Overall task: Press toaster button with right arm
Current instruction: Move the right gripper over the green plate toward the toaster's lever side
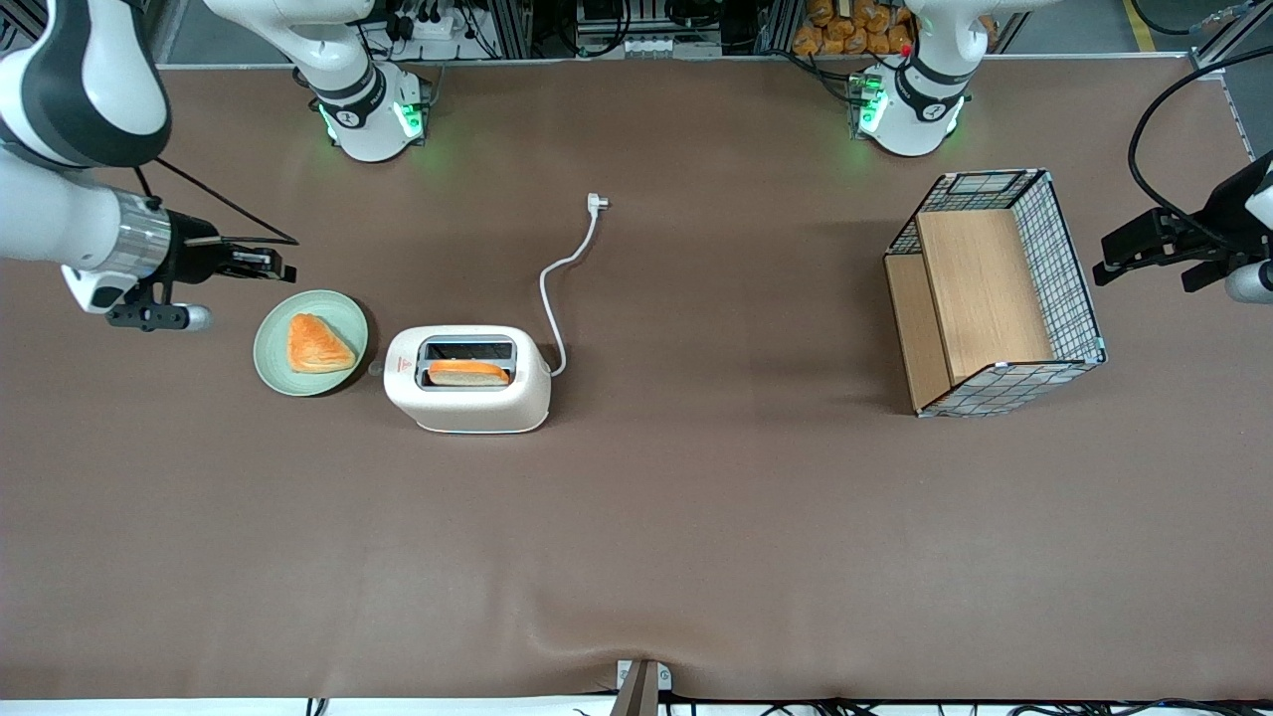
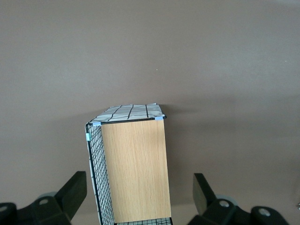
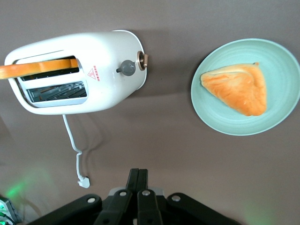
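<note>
The gripper (image 1: 283, 267) on the right arm (image 1: 70, 214) hangs in the air above the table, farther from the front camera than the green plate (image 1: 310, 342) and well apart from the toaster (image 1: 467, 380). Its fingers (image 3: 138, 187) look pressed together with nothing between them, at least in the right wrist view.

That wrist view is the only one where you get a proper look at the toaster's narrow end: there's a small grey knob (image 3: 126, 68) and, right by it, a brownish lever-ish bit (image 3: 143, 59). From the front, the toaster button (image 1: 375, 368) is just a tiny pale nub sticking out toward the plate, hard to make out. The front view does give you the whole layout though: toaster sitting beside the plate with a triangle of toasted bread (image 1: 318, 344) on it, a slice (image 1: 468, 373) standing in the slot nearer the camera, the cord (image 1: 557, 288) trailing off unplugged, and the wire-and-wood basket (image 1: 995, 298) way over toward the parked arm's end.

In the wrist view the slice runs off the edge of frame. The left wrist view only catches part of the basket.

Surface is a plain brown mat (image 1: 636, 547), slightly rippled at the near edge. Cables and equipment racks along the back.
</note>
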Robot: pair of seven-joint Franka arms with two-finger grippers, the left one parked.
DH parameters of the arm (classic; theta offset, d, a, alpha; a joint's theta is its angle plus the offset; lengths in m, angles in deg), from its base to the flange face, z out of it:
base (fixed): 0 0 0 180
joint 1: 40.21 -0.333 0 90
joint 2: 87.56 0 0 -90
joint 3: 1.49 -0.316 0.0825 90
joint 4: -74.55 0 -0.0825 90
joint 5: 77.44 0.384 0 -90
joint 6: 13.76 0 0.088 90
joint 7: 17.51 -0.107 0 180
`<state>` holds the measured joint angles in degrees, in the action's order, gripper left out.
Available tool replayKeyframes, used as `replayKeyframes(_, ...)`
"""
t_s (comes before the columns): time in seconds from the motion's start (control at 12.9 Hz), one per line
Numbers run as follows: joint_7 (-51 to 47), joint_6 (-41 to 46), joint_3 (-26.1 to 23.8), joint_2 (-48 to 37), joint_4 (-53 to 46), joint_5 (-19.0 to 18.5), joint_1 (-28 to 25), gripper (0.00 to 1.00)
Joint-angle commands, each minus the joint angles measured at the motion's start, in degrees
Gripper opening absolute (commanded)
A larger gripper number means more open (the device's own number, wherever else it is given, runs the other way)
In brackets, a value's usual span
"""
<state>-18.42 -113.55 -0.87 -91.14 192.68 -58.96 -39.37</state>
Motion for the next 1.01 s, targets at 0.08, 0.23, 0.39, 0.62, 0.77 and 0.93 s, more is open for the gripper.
replayKeyframes(0.08, -0.14, -7.77, -0.17, -2.83, 7.54, 2.08, -1.54, 0.00)
replayKeyframes(0.23, -0.14, -12.25, -0.17, -2.57, 10.00, 4.18, -2.59, 0.00)
replayKeyframes(0.39, 0.55, -15.86, -0.17, -1.78, 10.80, 4.45, -3.65, 0.00)
replayKeyframes(0.62, 2.65, -19.64, -0.17, 0.24, 10.37, 4.54, -3.65, 0.00)
replayKeyframes(0.77, 5.38, -22.90, -0.17, 2.43, 10.28, 4.54, -3.56, 0.00)
replayKeyframes(0.93, 5.48, -23.44, -0.17, 3.76, 10.28, 6.72, -3.83, 0.00)
